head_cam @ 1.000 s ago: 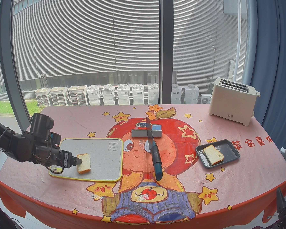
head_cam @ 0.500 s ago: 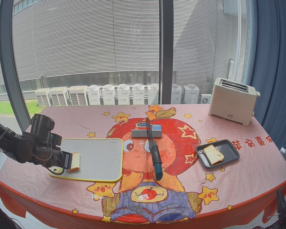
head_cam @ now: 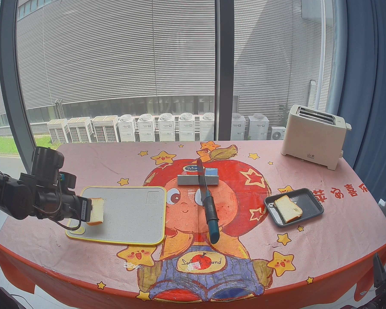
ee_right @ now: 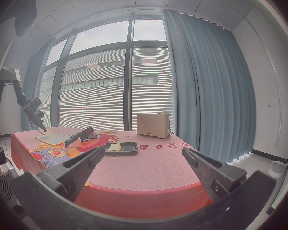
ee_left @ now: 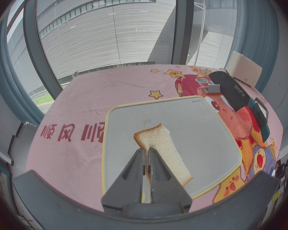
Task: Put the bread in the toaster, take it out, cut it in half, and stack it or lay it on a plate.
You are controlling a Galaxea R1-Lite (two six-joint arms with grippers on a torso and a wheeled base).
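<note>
Bread slice (head_cam: 96, 210) tilted over cutting board's (head_cam: 128, 215) left edge, gripped by left jaws. Knife (head_cam: 210, 213) well apart to its right. Second slice (head_cam: 288, 208) in tray (head_cam: 309, 199), farther right. Right jaws spread open.

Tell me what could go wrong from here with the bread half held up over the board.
1. The left jaws pinch the bread half at one end only; soft bread may tear or slip.
2. The knife lies between the board and the tray; a low carry could knock it.
3. The tray already holds another half, which a rough drop might shove.
</note>
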